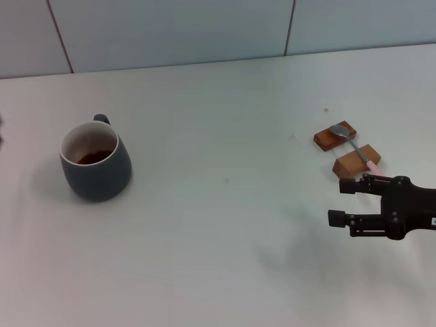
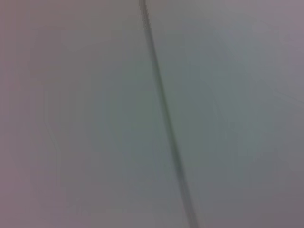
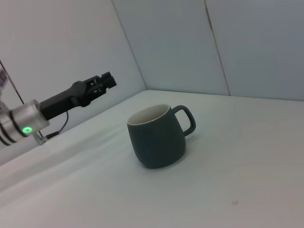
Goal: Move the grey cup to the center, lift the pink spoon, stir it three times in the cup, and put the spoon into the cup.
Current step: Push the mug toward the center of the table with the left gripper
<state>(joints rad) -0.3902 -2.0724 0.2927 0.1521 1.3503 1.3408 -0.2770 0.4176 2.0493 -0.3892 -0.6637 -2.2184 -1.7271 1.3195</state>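
The grey cup stands upright at the left of the white table, handle to the back, with dark liquid at its bottom. It also shows in the right wrist view. The pink spoon lies across two brown blocks at the right, silver bowl on the far block, pink handle end toward me. My right gripper is open and empty, low over the table just in front of the spoon's handle end. My left gripper hangs in the air left of the cup, apart from it.
The two brown blocks hold the spoon off the table. A tiled wall closes the back. The left wrist view shows only a wall seam.
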